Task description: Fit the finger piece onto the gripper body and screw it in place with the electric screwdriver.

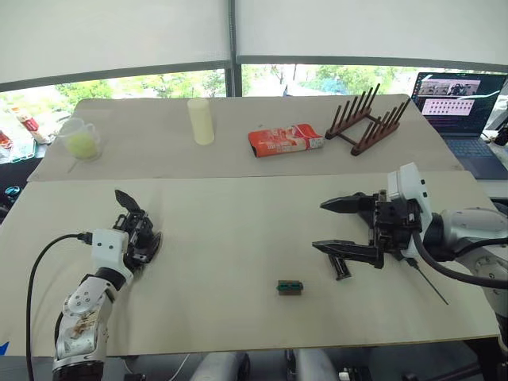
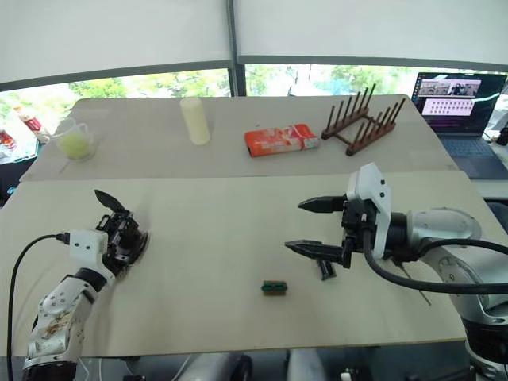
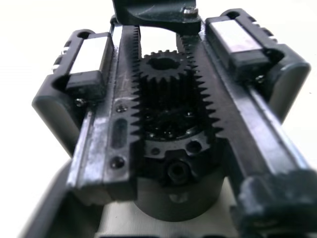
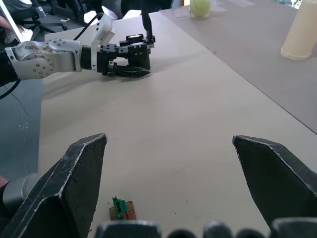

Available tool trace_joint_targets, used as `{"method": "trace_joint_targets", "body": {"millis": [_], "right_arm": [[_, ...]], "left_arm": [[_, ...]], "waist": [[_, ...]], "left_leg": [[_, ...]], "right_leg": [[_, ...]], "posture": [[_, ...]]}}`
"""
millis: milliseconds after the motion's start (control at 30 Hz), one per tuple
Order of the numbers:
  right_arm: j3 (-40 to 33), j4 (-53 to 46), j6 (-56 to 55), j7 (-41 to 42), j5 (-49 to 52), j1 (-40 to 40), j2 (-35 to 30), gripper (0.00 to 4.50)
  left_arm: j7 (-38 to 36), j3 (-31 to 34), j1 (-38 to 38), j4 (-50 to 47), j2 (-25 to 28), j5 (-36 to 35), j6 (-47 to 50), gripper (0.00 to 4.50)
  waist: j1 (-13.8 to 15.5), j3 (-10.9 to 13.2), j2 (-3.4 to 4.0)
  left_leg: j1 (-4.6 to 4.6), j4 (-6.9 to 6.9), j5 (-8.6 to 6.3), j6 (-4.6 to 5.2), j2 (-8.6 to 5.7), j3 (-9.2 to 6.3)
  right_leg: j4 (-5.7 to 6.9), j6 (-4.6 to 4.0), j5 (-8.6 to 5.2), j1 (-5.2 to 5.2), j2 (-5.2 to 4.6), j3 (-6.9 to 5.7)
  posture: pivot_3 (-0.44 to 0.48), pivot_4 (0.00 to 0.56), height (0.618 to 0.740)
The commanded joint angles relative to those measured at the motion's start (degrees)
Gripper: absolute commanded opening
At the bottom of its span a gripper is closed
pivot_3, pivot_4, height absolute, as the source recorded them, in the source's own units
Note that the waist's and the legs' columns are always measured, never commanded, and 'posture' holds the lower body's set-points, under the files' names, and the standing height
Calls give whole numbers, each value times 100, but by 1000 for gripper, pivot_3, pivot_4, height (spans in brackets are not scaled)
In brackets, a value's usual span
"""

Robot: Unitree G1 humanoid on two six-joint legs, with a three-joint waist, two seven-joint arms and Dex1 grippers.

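The gripper body (image 1: pixel 133 216) rests on the table at the left, with one pointed black finger sticking up and its rack and pinion (image 3: pixel 166 74) exposed. My left gripper (image 1: pixel 147 248) is closing around its round base. At the right, my right gripper (image 1: pixel 320 225) hangs open well above the table, holding nothing. The finger piece (image 1: pixel 342 268) lies on the table under that gripper's nearer finger. A thin dark rod (image 1: pixel 427 283) sticks out from under my right forearm, perhaps the electric screwdriver's bit. The rest of that tool is partly hidden.
A small green-brown block (image 1: pixel 290 286) lies near the front middle. On the far table stand a cup with a yellow-green ball in it, a pale cylinder (image 1: pixel 202 121), a red box (image 1: pixel 284 140) and a wooden rack (image 1: pixel 367 121). A laptop (image 1: pixel 460 103) is at the far right.
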Motion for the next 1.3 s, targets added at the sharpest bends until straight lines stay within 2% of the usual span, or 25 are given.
{"method": "trace_joint_targets", "body": {"millis": [33, 133, 233, 333, 600, 667, 733, 767, 900, 1033, 1167, 1300], "right_arm": [[-77, -163, -70, -57, 63, 63, 39, 4500], [-23, -184, -122, -97, 17, 116, 82, 4500], [84, -276, -124, -211, 7, 151, 201, 4500], [194, -326, -144, -269, -25, 191, 291, 4500], [413, -350, -217, -326, -167, 204, 431, 4500], [431, -327, -225, -327, -191, 174, 456, 4500], [429, -297, -253, -322, -220, 164, 470, 4500], [420, -283, -268, -323, -234, 163, 476, 4500], [407, -257, -309, -325, -274, 155, 493, 4500], [386, -211, -346, -277, -291, 130, 462, 4500], [348, -156, -371, -218, -315, 102, 400, 4500], [252, -219, -328, -241, -311, 140, 343, 4500]], "left_arm": [[224, -400, 182, -821, -260, 64, 244, 2397], [429, -937, 288, -1649, -566, 73, 699, 2397], [708, -1555, 57, -2050, -819, 398, 1149, 2397], [981, -1988, -354, -1916, -968, 804, 1528, 2397], [1015, -2433, -1093, -1049, -1264, 992, 1679, 2397], [985, -2389, -1094, -966, -1243, 949, 1695, 3464], [863, -2308, -1036, -962, -1176, 826, 1736, 4303], [746, -2238, -977, -999, -1098, 728, 1759, 4459], [-42, -1841, -898, -1007, -572, 191, 1775, 4459], [-1660, -1685, -1119, -635, 319, -430, 1546, 4459], [-2627, -1817, -1572, 66, 829, -390, 958, 4459], [-3292, -2056, -2207, 1052, 920, -210, 415, 4459]], "waist": [[4, 0, -1], [28, 1, -1], [66, 2, -3], [45, 3, -5], [-17, 3, -5], [-11, 3, -5], [-11, 3, -5], [-12, 3, -5], [-47, 2, -3], [-46, 3, 0], [-7, 5, 2], [-5, 5, 1]], "left_leg": [[-1, 3, 0, 1, -1, 0], [-5, 6, -4, 7, -5, 0], [-24, 21, -5, 9, -8, -1], [-28, 27, -4, 9, -6, -1], [-29, 25, 20, 42, 7, -1], [-29, 25, 20, 42, 2, -1], [-29, 26, 20, 41, 0, -1], [-29, 27, 20, 41, 0, -1], [-26, 25, 19, 39, 9, -1], [-24, 19, 23, 33, 13, -1], [-25, 21, 22, 34, 0, -1], [-29, 25, 21, 36, -9, -1]], "right_leg": [[-1, 1, 0, 2, 0, 0], [-2, 6, 3, 2, -1, -1], [-4, 10, 5, -4, 0, -5], [-1, 9, 6, -6, 1, -4], [1, 3, 9, -18, 3, -4], [-1, 3, 9, -15, 3, -4], [-1, 3, 9, -14, 3, -3], [-1, 3, 9, -13, 3, -3], [2, 3, 9, -18, 4, -2], [5, 1, 9, -21, 14, -5], [0, 1, 9, -16, 12, -10], [-3, 2, 10, -13, 4, -13]], "posture": [[0, 150, 740], [0, 150, 740], [0, 150, 740], [0, 150, 740], [0, 150, 740], [0, 150, 740], [0, 150, 740], [0, 150, 740], [0, 150, 740], [0, 150, 740], [0, 150, 740], [0, 150, 740]]}}
